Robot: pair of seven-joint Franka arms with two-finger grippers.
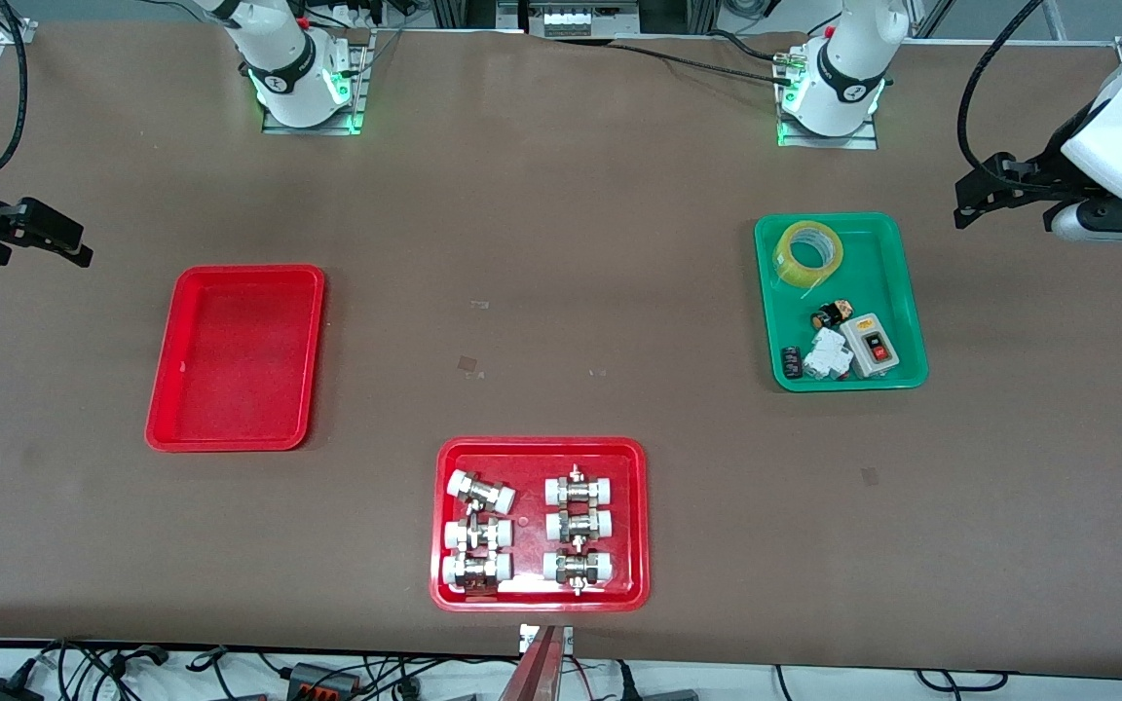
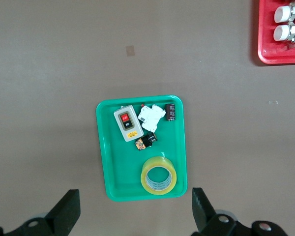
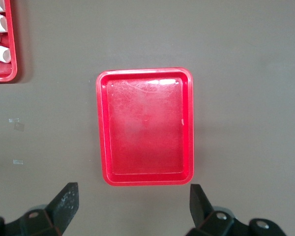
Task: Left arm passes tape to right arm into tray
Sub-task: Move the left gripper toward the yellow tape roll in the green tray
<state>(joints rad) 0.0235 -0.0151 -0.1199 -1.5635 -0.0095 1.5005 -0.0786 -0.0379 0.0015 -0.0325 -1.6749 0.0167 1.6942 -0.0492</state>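
Nearest the front camera, 6 white-capped fittings (image 1: 527,531) fill a red fittings tray (image 1: 541,450). At 10 o'clock from it lies the tray (image 1: 235,358); at 2 o'clock a green tray (image 1: 887,253) holds the tape (image 1: 809,253) and switches (image 1: 871,344). Left gripper (image 2: 135,209) and right gripper (image 3: 132,204) hang spread wide, holding nothing.

Through the right wrist camera I look straight down on the brown bench (image 3: 246,59). A shallow red tray (image 3: 102,147) with rounded corners lies flat on it, its plain floor bare and glossy. My right claw (image 3: 133,209) hangs above the bench beside the tray, its two black fingers (image 3: 64,204) spread wide with nothing between them. A second red tray (image 3: 5,73) holding white-capped fittings (image 3: 1,53) shows partly at the frame's edge.
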